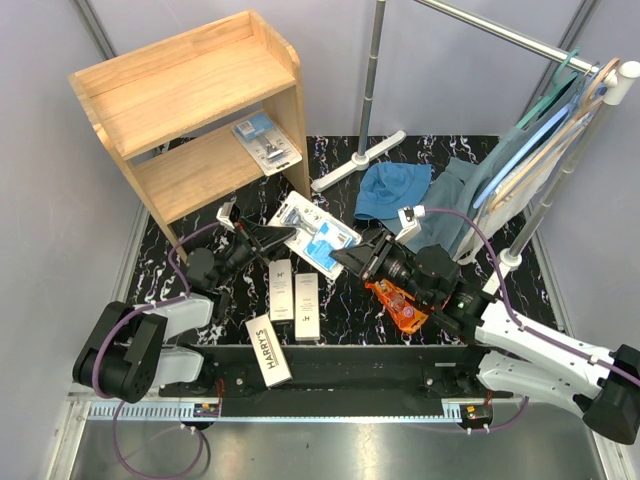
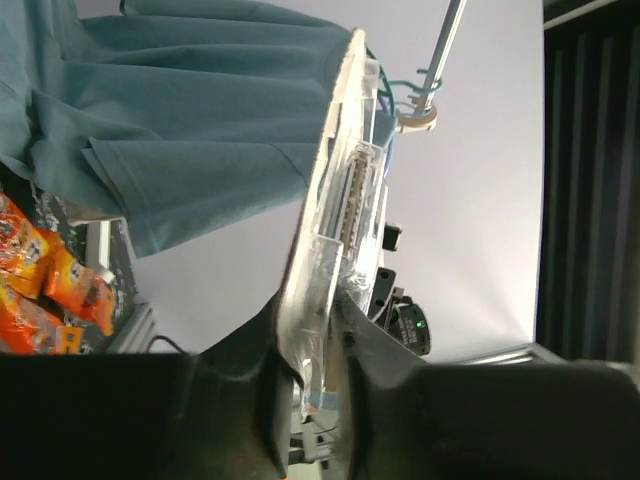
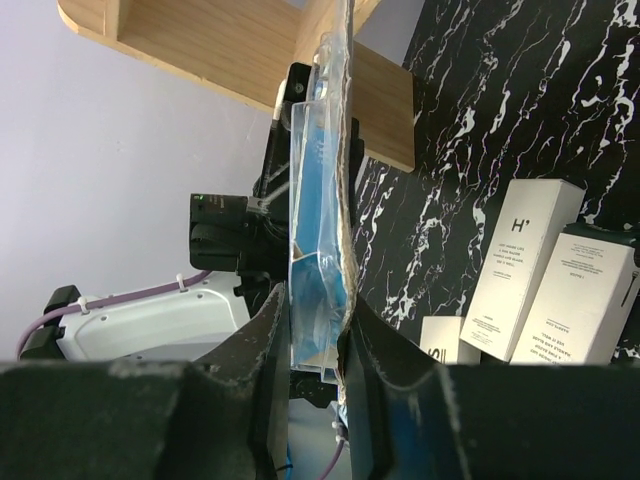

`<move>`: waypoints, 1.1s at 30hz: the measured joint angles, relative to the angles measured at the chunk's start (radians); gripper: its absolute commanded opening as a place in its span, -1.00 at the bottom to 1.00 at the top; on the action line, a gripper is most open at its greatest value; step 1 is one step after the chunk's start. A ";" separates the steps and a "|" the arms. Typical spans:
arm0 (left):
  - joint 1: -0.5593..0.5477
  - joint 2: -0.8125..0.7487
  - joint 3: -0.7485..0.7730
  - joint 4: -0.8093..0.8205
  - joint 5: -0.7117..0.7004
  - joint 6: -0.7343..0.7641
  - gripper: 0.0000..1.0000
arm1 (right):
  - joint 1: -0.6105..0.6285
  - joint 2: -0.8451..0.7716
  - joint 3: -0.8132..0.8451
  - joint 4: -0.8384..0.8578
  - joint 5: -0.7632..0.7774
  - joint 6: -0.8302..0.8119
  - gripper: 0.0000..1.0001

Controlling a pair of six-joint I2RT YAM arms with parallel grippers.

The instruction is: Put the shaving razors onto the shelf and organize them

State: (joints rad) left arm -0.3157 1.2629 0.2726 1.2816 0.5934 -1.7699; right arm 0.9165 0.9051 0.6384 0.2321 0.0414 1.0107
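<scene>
Top external view is showing me a flat blue-and-clear blister pack of razors [image 1: 315, 237] sitting at the centre of the frame over the black marbled tabletop [image 1: 340, 325]. Both grippers are pinching it. The left gripper [image 1: 283, 236] is gripping its left end and the right gripper [image 1: 348, 257] its lower right edge. The pack is held clear of the tabletop.

Through the left wrist camera I am seeing this blister pack [image 2: 340, 200] edge-on, running up the middle of the frame. The dark fingers [image 2: 265, 390] are starting to open at its lower rim. The right wrist camera is giving me much the same, but its fingers [image 3: 270, 350] are clamping narrowly on the bottom of the blister pack [image 3: 320, 200], with its blue card facing left.

At upper left of the top view the small light-wood two-level shelf [image 1: 190, 80] is standing at an angle. A second blue-and-clear blister pack [image 1: 267, 140] is lying flat at the right end of its lower level.

Three long white Harry's boxes with dark ends are lying on the tabletop at lower centre. Two are side by side [image 1: 281, 290] [image 1: 306, 305] just below the held pack, and the third [image 1: 268, 350] is lying angled near the bottom edge. A shiny orange pack [image 1: 400, 305] is lying partly under the right arm, right of centre. A blue bucket hat [image 1: 393, 190] is resting on the tabletop at upper centre, and teal cloths [image 1: 530, 150] are hanging from the metal clothes rack [image 1: 375, 60] at upper right.
</scene>
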 measured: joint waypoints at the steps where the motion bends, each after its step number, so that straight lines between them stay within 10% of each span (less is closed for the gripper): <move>1: 0.000 0.000 0.000 0.001 0.010 0.004 -0.13 | 0.000 -0.006 -0.003 -0.003 0.000 -0.002 -0.92; 7: 0.000 -0.031 0.003 -0.026 0.089 0.078 0.36 | 0.000 -0.027 -0.010 -0.043 0.001 -0.012 -0.95; 11: 0.000 -0.180 0.082 -0.319 0.134 0.282 0.75 | 0.000 -0.035 -0.010 -0.050 0.003 -0.014 -0.95; 19: -0.009 -0.395 0.525 -1.362 -0.050 0.894 0.94 | 0.000 -0.064 -0.010 -0.023 0.008 -0.017 -0.96; 33: -0.008 -0.441 0.824 -2.038 -0.528 1.259 0.98 | 0.000 0.013 -0.010 -0.086 -0.019 -0.030 -0.97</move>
State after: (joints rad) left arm -0.3233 0.8215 1.0969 -0.7567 0.0654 -0.5106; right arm 0.9165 0.9180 0.6285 0.1463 0.0227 0.9810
